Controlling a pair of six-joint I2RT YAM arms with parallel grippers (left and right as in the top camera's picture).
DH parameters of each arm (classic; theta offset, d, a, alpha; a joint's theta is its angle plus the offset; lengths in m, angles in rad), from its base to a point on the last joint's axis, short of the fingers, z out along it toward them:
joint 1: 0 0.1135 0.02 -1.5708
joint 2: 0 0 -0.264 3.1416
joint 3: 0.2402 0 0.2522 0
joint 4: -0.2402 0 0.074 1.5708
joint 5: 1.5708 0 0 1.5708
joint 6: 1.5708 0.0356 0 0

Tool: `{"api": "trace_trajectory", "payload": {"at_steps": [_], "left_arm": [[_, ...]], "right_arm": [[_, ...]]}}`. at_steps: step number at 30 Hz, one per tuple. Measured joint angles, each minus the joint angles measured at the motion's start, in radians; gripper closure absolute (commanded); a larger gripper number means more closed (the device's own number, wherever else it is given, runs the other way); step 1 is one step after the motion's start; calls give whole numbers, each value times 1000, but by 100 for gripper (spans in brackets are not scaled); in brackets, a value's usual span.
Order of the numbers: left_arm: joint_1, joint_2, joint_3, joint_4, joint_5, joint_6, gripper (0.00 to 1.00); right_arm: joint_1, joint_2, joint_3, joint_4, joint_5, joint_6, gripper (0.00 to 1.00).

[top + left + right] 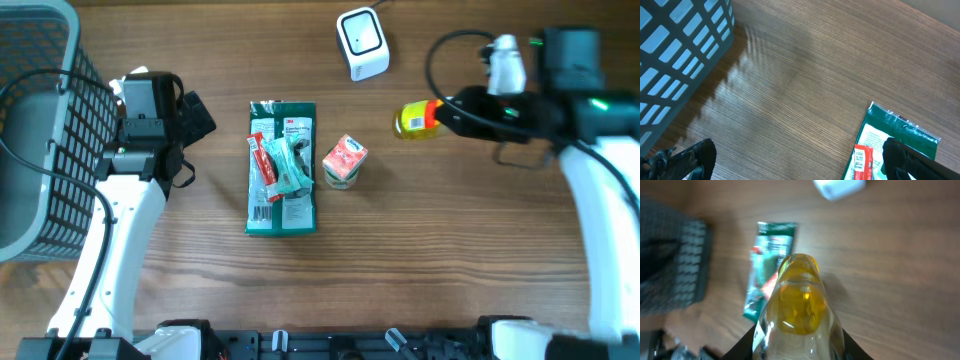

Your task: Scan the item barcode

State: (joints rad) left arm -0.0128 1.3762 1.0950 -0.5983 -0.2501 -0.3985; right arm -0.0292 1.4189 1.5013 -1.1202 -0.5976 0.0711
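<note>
Blocking the right fingers point(749, 349) — a blurred yellow bottle point(799, 305).

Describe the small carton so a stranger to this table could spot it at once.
Find the flat green packet lying at the middle of the wooden table. Just right of it, in the overhead view, sits the small carton. Only it is pinkish red and boxy.

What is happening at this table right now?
The right gripper has a yellow bottle between its fingers, not far from the white scanner; whether it grips firmly is unclear. The left gripper hangs open over the table near the basket. A green packet and a small carton lie untouched in the middle.
</note>
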Motion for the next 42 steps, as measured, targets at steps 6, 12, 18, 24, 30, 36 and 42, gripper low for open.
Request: {"api": "trace_trajectory", "payload": {"at_steps": [6, 12, 18, 24, 30, 36, 42], "left_arm": [[0, 0, 0, 0, 0, 0, 0], [0, 0, 0, 0, 0, 0, 0], [0, 0, 0, 0, 0, 0, 0], [0, 0, 0, 0, 0, 0, 0], [0, 0, 0, 0, 0, 0, 0], [0, 0, 0, 0, 0, 0, 0], [0, 0, 0, 0, 0, 0, 0]], "right_arm": [[-66, -107, 0, -27, -164, -120, 86], [-68, -106, 0, -51, -405, -19, 89], [-68, -106, 0, -52, -741, -19, 91], [-68, -106, 0, -78, -792, -19, 91], [-68, -106, 0, -78, -793, -20, 91], [-68, -106, 0, -97, -513, -23, 96], [-68, -103, -52, -76, 42, 34, 96]]}}
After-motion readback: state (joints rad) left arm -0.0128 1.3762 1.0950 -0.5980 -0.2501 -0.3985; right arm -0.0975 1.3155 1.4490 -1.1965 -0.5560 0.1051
